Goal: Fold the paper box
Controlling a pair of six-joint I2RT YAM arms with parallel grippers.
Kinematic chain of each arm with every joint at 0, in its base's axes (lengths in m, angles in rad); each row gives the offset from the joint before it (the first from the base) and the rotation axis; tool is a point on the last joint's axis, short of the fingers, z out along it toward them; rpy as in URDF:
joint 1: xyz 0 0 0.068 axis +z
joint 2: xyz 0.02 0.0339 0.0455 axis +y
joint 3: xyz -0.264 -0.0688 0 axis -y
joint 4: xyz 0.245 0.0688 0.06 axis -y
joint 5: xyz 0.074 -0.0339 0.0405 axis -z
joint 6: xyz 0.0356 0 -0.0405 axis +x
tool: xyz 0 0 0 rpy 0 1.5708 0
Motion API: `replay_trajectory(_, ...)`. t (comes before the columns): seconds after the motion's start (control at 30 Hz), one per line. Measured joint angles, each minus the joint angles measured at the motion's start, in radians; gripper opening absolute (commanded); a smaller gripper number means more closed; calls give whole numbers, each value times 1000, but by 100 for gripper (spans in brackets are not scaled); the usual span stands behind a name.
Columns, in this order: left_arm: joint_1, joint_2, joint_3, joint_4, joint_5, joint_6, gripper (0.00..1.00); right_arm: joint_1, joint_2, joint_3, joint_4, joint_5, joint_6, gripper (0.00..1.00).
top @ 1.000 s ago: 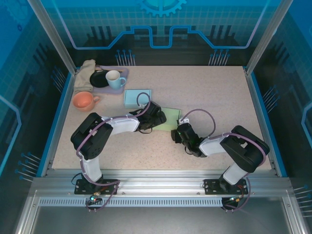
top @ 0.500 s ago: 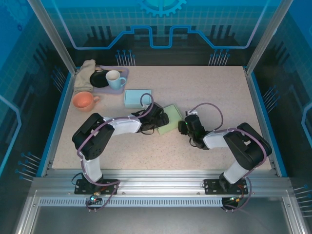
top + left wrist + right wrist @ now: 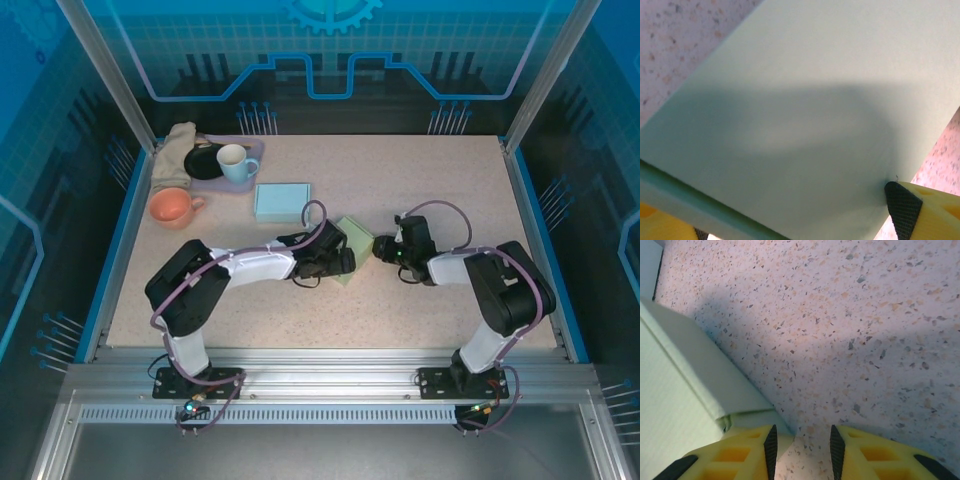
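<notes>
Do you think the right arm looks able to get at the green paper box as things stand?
Probably yes: the right claw sits at a corner of the green paper box, jaws apart over the bare table, and nothing stands between it and the box.

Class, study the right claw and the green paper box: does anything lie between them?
Nothing visible does. In the right wrist view the right claw is already at a corner of the green paper box, one finger right at that corner, with bare table showing between the two fingers.
</notes>
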Motion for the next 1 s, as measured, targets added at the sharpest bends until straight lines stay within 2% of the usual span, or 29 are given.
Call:
replay_trajectory(0.2,0,-94,-21,-71,4,29,91,-8,11,34,-58,-59,26,28)
replay_trajectory(0.33,2,-133,-13,-103,-4,59,92,-14,11,39,-87,-89,42,19)
replay_trajectory(0.47,42,-130,23,-114,0,136,91,-18,11,40,-100,-107,63,13)
replay_trajectory(0.6,108,-80,94,-83,6,266,91,-18,12,40,-114,-135,84,7)
replay_trajectory(0.67,124,-43,126,-57,4,338,91,-19,17,42,-115,-148,90,0)
replay_trajectory(0.87,137,122,229,-12,13,491,91,-40,37,56,-117,-197,97,0)
replay_trajectory(1.0,146,191,247,21,53,538,90,-60,50,61,-116,-237,97,0)
